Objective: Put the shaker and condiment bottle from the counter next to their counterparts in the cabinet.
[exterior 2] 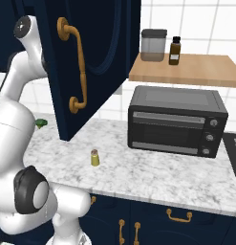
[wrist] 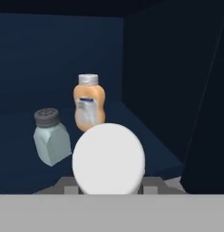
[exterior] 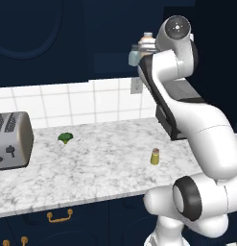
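The hand (wrist: 109, 188) is inside the cabinet (wrist: 41, 54), close to what seems the condiment bottle (wrist: 109, 158). The shaker (exterior: 155, 156) waits on the worktop (exterior: 105, 163).

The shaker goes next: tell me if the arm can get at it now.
Probably not yet: the end effector is up in the cabinet, close to what looks like the condiment bottle. The shaker stands clear on the counter.

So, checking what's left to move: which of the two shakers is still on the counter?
The small yellow-green shaker, standing on the counter; the pale grey-green, dark-capped shaker is in the cabinet.
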Robot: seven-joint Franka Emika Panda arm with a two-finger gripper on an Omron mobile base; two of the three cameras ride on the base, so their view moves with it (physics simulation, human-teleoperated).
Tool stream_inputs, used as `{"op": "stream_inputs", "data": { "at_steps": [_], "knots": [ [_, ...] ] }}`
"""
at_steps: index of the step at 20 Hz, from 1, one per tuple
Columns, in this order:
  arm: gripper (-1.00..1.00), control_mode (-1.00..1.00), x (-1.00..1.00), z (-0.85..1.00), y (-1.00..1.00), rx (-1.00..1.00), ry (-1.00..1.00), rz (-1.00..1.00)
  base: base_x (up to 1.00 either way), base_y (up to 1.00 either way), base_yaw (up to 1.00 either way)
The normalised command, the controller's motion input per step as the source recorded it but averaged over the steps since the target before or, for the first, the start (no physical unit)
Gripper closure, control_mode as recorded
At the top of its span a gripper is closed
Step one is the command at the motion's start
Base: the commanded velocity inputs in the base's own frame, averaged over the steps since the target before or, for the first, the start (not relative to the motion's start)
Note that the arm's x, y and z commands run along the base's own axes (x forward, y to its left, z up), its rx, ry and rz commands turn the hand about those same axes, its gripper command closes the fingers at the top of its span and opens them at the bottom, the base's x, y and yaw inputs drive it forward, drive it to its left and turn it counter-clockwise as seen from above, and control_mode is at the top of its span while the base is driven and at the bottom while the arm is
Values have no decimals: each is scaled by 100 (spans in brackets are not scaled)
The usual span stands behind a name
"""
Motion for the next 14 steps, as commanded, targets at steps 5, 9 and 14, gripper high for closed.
{"op": "stream_inputs", "data": {
  "at_steps": [5, 9, 14],
  "knots": [
    [100, -100, 36, 0, 0, 0, 0, 3, 0, 0, 0],
    [100, -100, 38, 0, 0, 0, 0, 3, 0, 0, 0],
    [100, -100, 17, 0, 0, 0, 0, 4, 0, 0, 0]
  ]
}}
